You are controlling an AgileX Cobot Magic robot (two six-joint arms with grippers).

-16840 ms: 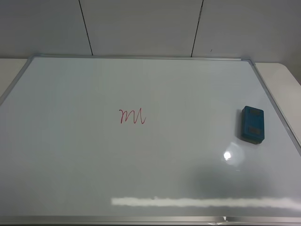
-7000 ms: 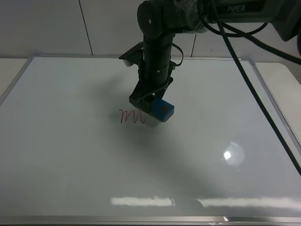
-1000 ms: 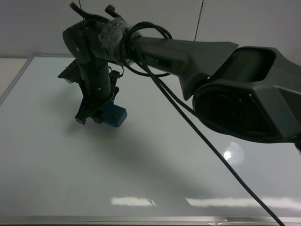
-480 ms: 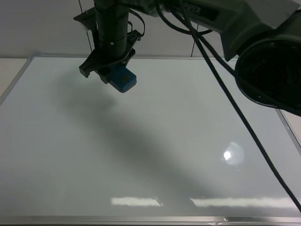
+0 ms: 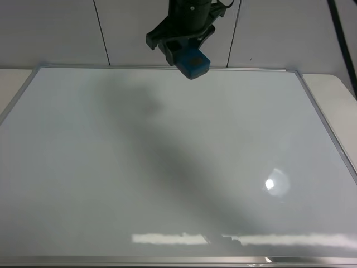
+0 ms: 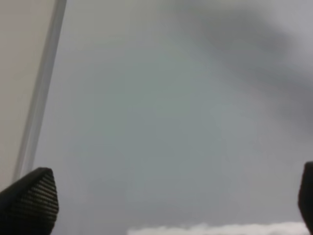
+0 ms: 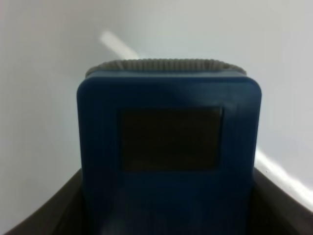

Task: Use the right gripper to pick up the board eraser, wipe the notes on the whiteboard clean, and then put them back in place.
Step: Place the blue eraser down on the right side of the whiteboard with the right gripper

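Observation:
My right gripper (image 5: pixel 179 49) is shut on the teal-blue board eraser (image 5: pixel 192 61) and holds it high in the air, above the far edge of the whiteboard (image 5: pixel 167 167). In the right wrist view the eraser (image 7: pixel 168 147) fills the frame between the jaws, one dark grey patch facing the camera. The whiteboard surface shows no red notes; where they were is plain white. My left gripper (image 6: pixel 166 205) is open, with one fingertip (image 6: pixel 29 198) at each lower corner of its wrist view, hovering over the board near its silver frame (image 6: pixel 41 98).
The board's silver frame (image 5: pixel 323 120) runs along the right side, with beige table (image 5: pixel 334 92) beyond it. A grey panelled wall (image 5: pixel 56 30) stands behind the board. A shadow of the arm lies across the board's middle.
The right gripper has lifted the eraser off the board and swung it up and to the right, from the left part of the board to above the far edge. The red notes are gone.

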